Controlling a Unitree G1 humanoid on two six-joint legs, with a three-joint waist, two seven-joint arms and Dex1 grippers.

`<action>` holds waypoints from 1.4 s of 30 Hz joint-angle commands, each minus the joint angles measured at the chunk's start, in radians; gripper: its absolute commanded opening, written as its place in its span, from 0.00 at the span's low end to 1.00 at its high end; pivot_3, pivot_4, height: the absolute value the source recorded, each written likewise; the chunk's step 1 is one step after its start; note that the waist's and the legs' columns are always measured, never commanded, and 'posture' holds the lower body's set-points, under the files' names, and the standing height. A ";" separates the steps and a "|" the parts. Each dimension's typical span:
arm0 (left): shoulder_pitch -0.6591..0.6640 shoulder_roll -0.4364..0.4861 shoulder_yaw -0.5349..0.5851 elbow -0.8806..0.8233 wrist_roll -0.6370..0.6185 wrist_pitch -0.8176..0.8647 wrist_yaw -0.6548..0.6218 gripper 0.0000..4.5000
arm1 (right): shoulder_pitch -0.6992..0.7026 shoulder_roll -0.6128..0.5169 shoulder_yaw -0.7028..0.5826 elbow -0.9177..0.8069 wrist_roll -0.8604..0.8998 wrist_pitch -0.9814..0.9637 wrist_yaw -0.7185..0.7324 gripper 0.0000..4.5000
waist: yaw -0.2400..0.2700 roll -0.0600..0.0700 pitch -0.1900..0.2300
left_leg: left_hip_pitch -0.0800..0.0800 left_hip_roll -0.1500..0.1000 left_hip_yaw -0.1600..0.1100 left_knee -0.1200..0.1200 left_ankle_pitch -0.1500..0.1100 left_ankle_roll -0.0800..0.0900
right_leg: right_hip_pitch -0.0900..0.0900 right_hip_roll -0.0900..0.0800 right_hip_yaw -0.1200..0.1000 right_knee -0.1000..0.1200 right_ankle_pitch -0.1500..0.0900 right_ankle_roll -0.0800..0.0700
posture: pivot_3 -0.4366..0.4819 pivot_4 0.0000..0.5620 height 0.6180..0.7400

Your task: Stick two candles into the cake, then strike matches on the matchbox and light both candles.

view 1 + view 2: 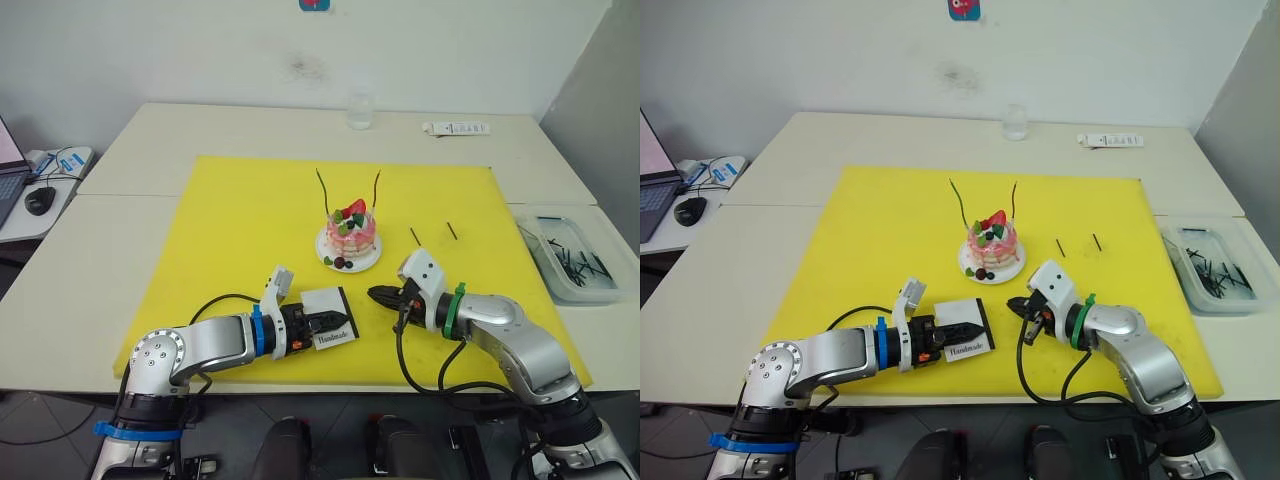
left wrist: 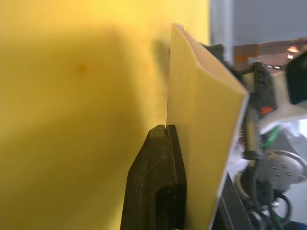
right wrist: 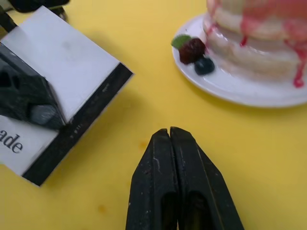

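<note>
The pink-and-white cake [image 1: 352, 232] sits on its small white plate [image 3: 230, 91] in the middle of the yellow mat. The two thin candles [image 1: 323, 190] [image 1: 377, 187] rise from its far side, left and right of the strawberry. My left gripper [image 1: 340, 323] is shut on the white "Handmade" matchbox [image 1: 325, 300], holding it low over the mat's front part; its black striking strip [image 3: 81, 129] faces my right gripper. My right gripper [image 3: 170, 132] is shut with nothing visible between the fingers, just right of the matchbox and in front of the cake. Two matches [image 1: 414, 237] [image 1: 452, 231] lie right of the cake.
A clear tray [image 1: 572, 268] holding several dark sticks stands at the right of the table. A glass [image 1: 360, 110] and a white strip-shaped thing [image 1: 455, 128] are at the back. A laptop and mouse [image 1: 40, 200] sit on a side table at far left.
</note>
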 commanded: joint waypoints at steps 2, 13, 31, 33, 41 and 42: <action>-0.083 0.020 0.075 -0.052 -0.010 0.010 -0.218 0.00 | -0.007 0.011 -0.070 -0.049 0.049 -0.009 -0.019 0.00 | -0.001 0.000 0.000 | 0.000 0.000 0.001 0.000 0.000 0.000 | 0.000 0.000 0.001 0.000 0.000 0.000 | 0.48 0.27 1.00; -0.168 0.193 0.117 -0.144 -0.010 0.007 -0.622 0.00 | -0.001 0.052 -0.152 -0.048 0.063 -0.119 -0.086 0.00 | -0.005 0.000 0.001 | -0.001 0.001 0.000 -0.002 -0.001 -0.002 | -0.001 0.002 0.000 0.000 -0.003 -0.001 | 0.48 0.27 1.00; -0.064 0.100 0.039 -0.337 0.534 -0.192 -0.640 0.00 | -0.046 0.211 -0.204 0.351 -0.155 -0.454 -0.395 0.52 | -0.010 0.001 0.002 | 0.000 0.002 0.002 -0.002 -0.001 -0.002 | -0.002 0.002 0.003 0.000 -0.002 -0.001 | 0.48 0.27 1.00; -0.060 0.090 0.041 -0.352 0.526 -0.194 -0.630 0.00 | -0.094 0.223 -0.208 0.430 -0.164 -0.487 -0.407 0.52 | -0.010 0.001 0.002 | 0.000 0.002 0.001 -0.002 -0.001 -0.002 | -0.002 0.002 0.003 0.001 -0.002 -0.001 | 0.48 0.27 1.00; -0.053 0.098 0.052 -0.379 0.505 -0.189 -0.616 0.00 | -0.201 0.229 -0.210 0.632 -0.187 -0.525 -0.426 0.52 | -0.011 0.001 0.002 | -0.001 0.001 0.001 -0.002 -0.001 -0.002 | -0.002 0.003 0.003 0.000 0.000 0.004 | 0.48 0.27 1.00; -0.052 0.098 0.053 -0.380 0.505 -0.190 -0.612 0.00 | -0.211 0.232 -0.214 0.654 -0.183 -0.530 -0.428 0.52 | -0.012 0.001 0.002 | -0.001 0.001 0.001 -0.002 -0.001 -0.002 | -0.001 0.003 0.003 0.000 0.000 0.004 | 0.48 0.27 1.00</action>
